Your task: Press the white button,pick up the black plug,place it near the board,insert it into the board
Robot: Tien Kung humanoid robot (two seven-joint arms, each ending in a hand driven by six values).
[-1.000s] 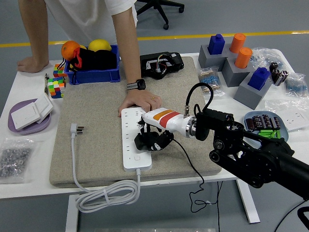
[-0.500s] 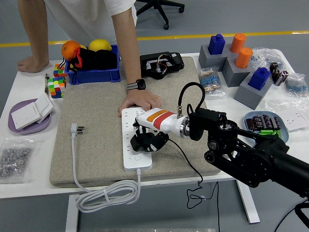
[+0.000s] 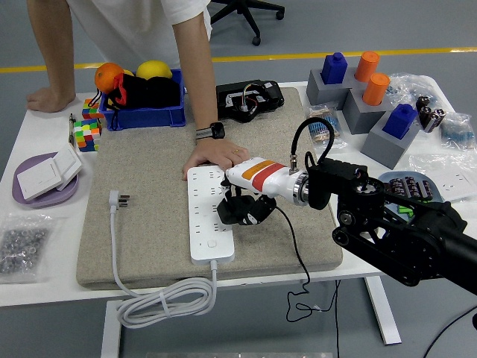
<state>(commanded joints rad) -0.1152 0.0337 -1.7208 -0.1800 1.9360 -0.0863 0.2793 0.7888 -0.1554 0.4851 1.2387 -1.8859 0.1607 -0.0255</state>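
Head view shows the right hand [image 3: 242, 209], black fingers under a white wrist shell with red and orange bands, sitting at frame centre over the long white plastic power strip [image 3: 208, 215] that lies on the grey felt mat [image 3: 149, 216]. Compared with half a second ago the hand has drawn back toward the right and a little up the frame: it was lower on the strip, close to the white button [image 3: 212, 243] near the strip's bottom end, and now hangs over the middle rows of sockets, with the button clear of it. That reads as a repositioning along the board, so I judge the plug is being lined up with a socket and not yet seated (no prongs can be seen entering a hole). The fingers [image 3: 229, 212] are curled tight around a dark lump that I take to be the black plug [image 3: 251, 212], whose thin black cord trails down off the counter [image 3: 45, 287] edge at lower centre; the plug's underside seems just above or touching the strip's right half, and I cannot tell which. A person's hand [image 3: 215, 156] presses flat on the strip's upper end, steadying it, just above the robot's wrist. The strip's own white plug [image 3: 117, 199] lies loose on the mat at left. The left arm is out of view.
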